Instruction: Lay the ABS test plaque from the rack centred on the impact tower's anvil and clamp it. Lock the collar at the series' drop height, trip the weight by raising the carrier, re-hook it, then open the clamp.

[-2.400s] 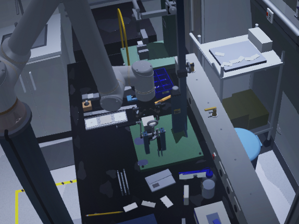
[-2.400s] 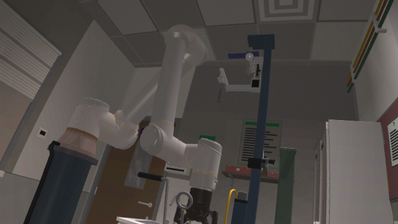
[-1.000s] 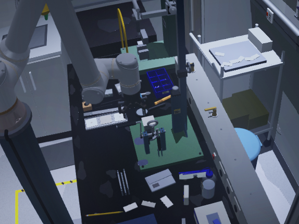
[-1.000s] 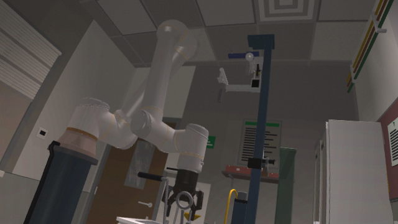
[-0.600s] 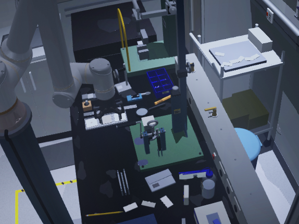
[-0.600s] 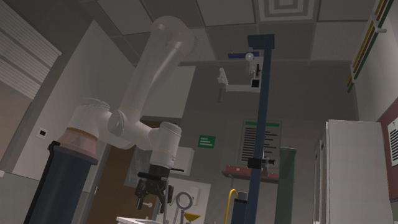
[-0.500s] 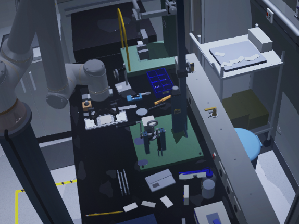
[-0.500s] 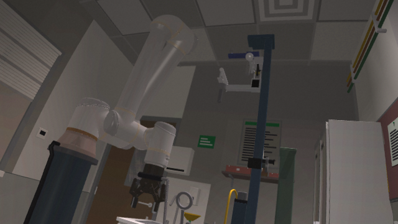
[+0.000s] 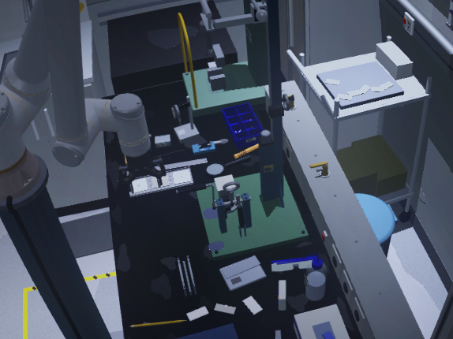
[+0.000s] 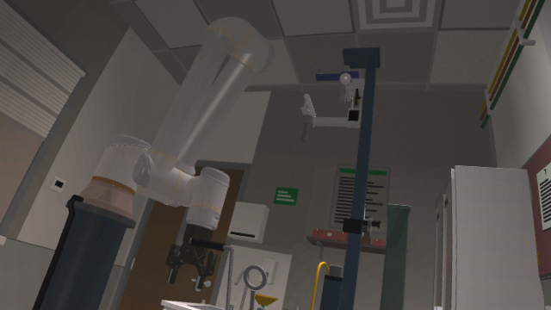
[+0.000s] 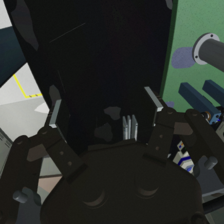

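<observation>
The plaque rack (image 9: 161, 180) is a flat grey tray with pale plaques, on the dark bench left of the impact tower. My gripper (image 9: 144, 172) hangs open and empty high above the bare bench in front of the rack. The tower's blue column (image 9: 273, 102) rises from a green base plate (image 9: 252, 215). The anvil and its clamp (image 9: 231, 199) sit at the front of that plate. A black collar (image 10: 356, 225) sits low on the column. The carrier arm (image 10: 331, 116) hangs near the column's top. In the wrist camera my fingers (image 11: 104, 110) frame dark bench and three upright grey strips (image 11: 129, 127).
A second green-based rig (image 9: 223, 92) with a yellow hoop stands at the bench's far end. A blue compartment tray (image 9: 242, 124) lies beside the column. Loose plaques (image 9: 225, 307), three rods (image 9: 185, 274) and a calculator-like box (image 9: 242, 272) lie near the front. A grey rail (image 9: 327, 197) bounds the right side.
</observation>
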### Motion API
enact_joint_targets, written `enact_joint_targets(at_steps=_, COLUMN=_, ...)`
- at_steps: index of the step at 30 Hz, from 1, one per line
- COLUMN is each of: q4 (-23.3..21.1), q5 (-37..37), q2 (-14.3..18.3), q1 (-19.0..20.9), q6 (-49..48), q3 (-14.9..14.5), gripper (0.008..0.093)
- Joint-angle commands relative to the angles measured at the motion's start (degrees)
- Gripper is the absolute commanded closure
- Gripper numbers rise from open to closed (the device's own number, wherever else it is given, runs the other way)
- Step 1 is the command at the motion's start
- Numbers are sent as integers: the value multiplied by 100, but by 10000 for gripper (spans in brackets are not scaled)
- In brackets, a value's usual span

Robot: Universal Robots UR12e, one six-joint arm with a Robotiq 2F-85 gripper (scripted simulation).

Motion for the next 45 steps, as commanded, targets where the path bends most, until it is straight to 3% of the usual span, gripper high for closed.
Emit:
enact_joint_targets(at_steps=1, q4=0, q5=0, q2=-5, q1=3, q6=1, q3=-5, gripper=154)
enact_joint_targets(at_steps=22, q4=-7, q5=0, q2=-3, q1=-1, q6=-3, q3=7, gripper=574)
enact_joint_targets(at_steps=36, q4=35, q5=0, q2=-40, q1=-10, q6=46, q3=2, gripper=574)
enact_joint_targets(at_steps=45, q4=628, q5=0, q2=-537, q1=-115, q6=747, q3=-101, gripper=574)
